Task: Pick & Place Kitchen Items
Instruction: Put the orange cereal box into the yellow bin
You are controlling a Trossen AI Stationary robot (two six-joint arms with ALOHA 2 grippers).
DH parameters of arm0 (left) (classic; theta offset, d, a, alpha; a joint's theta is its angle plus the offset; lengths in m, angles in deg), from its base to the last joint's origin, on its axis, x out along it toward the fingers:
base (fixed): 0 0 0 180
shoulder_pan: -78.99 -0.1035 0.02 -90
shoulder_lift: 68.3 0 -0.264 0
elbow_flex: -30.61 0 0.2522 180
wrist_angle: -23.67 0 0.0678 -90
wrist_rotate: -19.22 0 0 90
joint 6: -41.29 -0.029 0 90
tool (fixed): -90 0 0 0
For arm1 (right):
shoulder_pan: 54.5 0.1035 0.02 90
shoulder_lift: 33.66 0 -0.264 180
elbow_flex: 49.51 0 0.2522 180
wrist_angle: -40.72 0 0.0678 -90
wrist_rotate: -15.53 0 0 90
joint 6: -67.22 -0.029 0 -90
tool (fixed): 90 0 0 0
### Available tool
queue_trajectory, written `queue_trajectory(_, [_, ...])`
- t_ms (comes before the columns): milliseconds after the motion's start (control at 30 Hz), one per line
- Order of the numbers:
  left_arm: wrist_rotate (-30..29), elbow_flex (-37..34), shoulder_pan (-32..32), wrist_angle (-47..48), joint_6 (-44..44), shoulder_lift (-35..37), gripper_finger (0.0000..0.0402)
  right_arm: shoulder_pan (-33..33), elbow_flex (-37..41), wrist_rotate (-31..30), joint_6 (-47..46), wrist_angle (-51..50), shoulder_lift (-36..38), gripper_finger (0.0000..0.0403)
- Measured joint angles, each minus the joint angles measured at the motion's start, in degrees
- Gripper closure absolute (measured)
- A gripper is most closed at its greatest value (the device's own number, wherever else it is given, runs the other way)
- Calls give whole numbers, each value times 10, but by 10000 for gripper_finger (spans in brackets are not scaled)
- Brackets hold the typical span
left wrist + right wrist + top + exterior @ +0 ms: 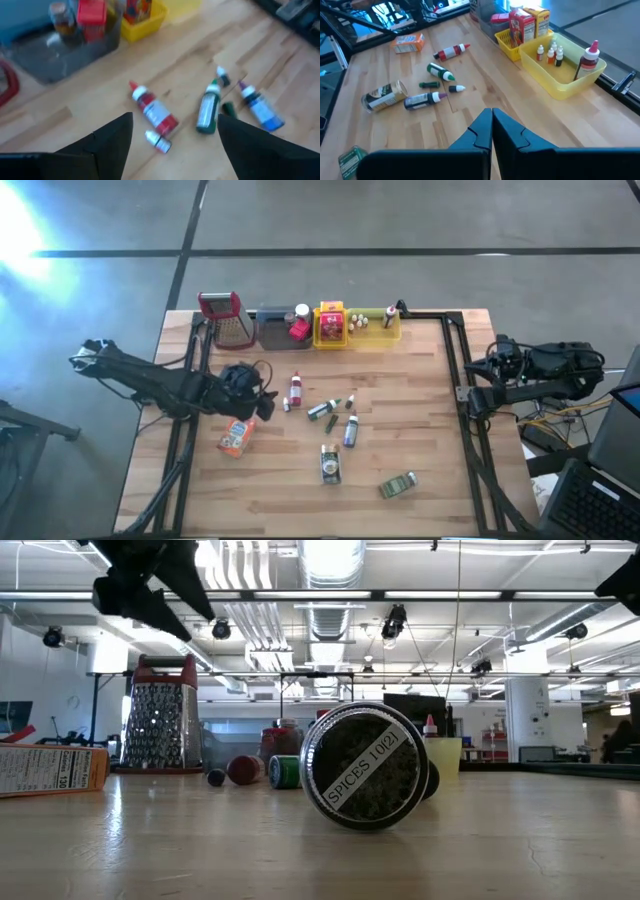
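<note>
My left gripper [172, 137] hangs with fingers apart over the table's left middle, holding nothing.

Just beyond it lie a red bottle [154, 108], a tiny white-capped bottle [158, 141], a green bottle [208, 107] and a blue bottle [260, 107]; the orange packet [236, 437] sits nearer. My right gripper [492, 131], fingers together, waits at the right edge.

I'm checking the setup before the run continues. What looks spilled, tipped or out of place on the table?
Nothing spilled or damaged. The loose items all lie on their sides: red bottle, green bottle, blue bottle, spice jar. The left gripper is open above the table near them.
</note>
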Motion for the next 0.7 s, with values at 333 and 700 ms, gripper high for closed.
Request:
queue_trajectory(333, [22, 0, 0, -11, -13, 2, 105, 0, 0, 0, 0, 0, 1, 394])
queue_trajectory(700, [120, 83, 0, 179, 104, -27, 57, 0, 0, 0, 0, 0, 1, 394])
